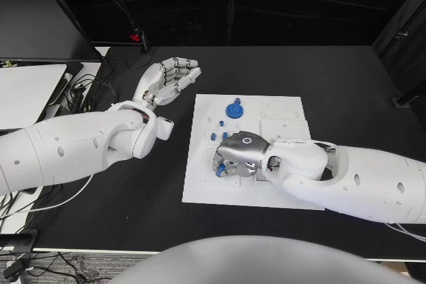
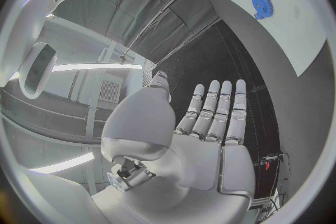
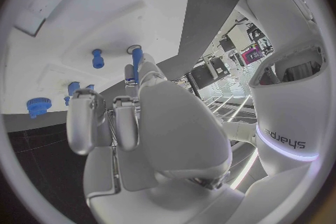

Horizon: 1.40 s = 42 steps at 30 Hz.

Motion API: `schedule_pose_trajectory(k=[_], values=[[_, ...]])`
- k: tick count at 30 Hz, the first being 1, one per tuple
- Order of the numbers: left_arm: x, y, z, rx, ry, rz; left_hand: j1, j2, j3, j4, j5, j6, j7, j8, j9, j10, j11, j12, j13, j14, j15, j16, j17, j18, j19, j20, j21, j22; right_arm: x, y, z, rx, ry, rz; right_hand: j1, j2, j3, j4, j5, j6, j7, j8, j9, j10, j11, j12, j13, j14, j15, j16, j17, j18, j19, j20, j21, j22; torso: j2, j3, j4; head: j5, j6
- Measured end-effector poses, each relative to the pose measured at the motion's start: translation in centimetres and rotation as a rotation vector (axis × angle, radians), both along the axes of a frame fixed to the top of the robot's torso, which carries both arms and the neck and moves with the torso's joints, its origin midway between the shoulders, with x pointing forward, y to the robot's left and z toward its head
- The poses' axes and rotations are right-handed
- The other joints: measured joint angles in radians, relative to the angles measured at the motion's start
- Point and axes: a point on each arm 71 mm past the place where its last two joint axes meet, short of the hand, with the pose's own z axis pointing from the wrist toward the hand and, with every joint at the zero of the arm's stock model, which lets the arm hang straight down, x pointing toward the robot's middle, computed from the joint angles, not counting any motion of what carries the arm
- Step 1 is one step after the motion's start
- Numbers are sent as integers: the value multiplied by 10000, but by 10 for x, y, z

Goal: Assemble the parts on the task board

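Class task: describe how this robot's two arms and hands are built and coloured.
Both arms are thick, rounded casings of glossy white plastic with small round holes. The left hand is white and the right hand is silver metal, both with many jointed fingers, pale at the pads. Thin white cables run along the right wrist. The white body bears grey "sharpa" lettering.

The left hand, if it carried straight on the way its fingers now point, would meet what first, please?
Probably nothing: the left hand lies open beside the task board, fingers pointing right over bare black table behind the board. Height is unclear.
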Motion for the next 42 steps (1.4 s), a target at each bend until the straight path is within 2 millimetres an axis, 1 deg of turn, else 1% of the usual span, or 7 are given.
schedule_pose_trajectory(k=[13, 20, 29, 36, 40, 41, 42], values=[[0, 0, 0, 5, -3, 3, 0, 0, 0, 0, 0, 0, 0, 0, 0, 0, 0, 0, 0, 0, 0, 0, 0, -1, 0, 0, 0, 0, -2, 2, 1, -241, -189, 51, 23, 52, 26, 32, -34, 27, 27, 23, -9, -2, 2, -38, -4, 0, 0, 0, 0, 0, 0, 0, 0, 0, -6, 1, -1, -67, 0], [1, 0, 0, 13, -8, 14, 0, 0, 1, 0, 0, 0, 0, 0, 0, 0, 0, 0, 0, 0, 0, 0, 1, -1, 0, 0, 0, 1, -3, -2, -4, -482, -142, -79, 12, 64, 57, 2, -28, 11, 42, 20, -19, -34, 33, -79, -11, 0, 0, -1, 0, 0, 0, 0, 0, 0, -6, 1, -6, -107, 0], [1, 0, -1, 15, -1, 13, 0, 0, -23, 23, 0, 0, 0, 0, 0, 0, 0, 51, 0, 0, 0, 0, -31, -1, 0, 0, 0, -28, -2, -4, -3, -549, -171, -130, 12, 64, 57, 1, 1, -3, 50, -2, -12, -30, 30, -70, -1, 0, 0, -1, 0, 0, 0, 0, 0, 0, -6, 4, -10, -160, 0], [1, 0, -1, 15, 3, 13, 0, 0, -23, 23, 0, 0, 0, 0, 0, 0, 0, 51, 0, 0, 0, 0, -31, -1, 0, 0, 0, -27, -2, -2, -4, -566, -171, -93, 13, 63, 55, 1, 0, -31, 73, -20, -9, -30, 30, -69, 30, 0, 0, -1, 0, 0, 0, 0, -50, 0, -3, 4, 10, -187, 0], [1, 0, -1, 15, 5, 17, 0, 0, -23, 23, 0, 0, 0, 0, 0, 0, 0, 51, 0, 0, 0, 0, -30, 0, 0, 0, 0, -27, -1, 0, -4, -592, -158, -63, 13, 63, 25, 31, 0, -152, 190, -58, -31, -36, 36, -80, 9, 0, 0, -1, 0, -1, 0, 0, -144, 0, -2, 2, 16, -168, 0], [1, 0, -1, 15, 5, 17, 0, 0, -23, 23, 0, 0, 0, 0, 0, 0, 0, 51, 0, 0, 0, 0, -30, 0, 0, 0, 0, -27, -1, 0, -4, -596, -157, -58, 10, 61, -32, 61, 1, -264, 259, -145, -74, -151, 145, -113, 7, 8, 57, -16, 0, 0, 0, 0, -216, 0, -2, 2, 16, -163, 0], [1, 0, -1, 15, 5, 17, 0, 0, -23, 23, 0, 0, 0, 0, 0, 0, 0, 51, 0, 0, 0, 0, -30, -1, 0, 0, 0, -27, -1, 0, -4, -606, -152, -55, -11, 40, -128, 70, 4, -425, 309, -246, -106, -311, 194, -115, 11, 12, 132, -60, 0, 0, 0, 0, -296, 0, -2, 2, 16, -157, 0]])
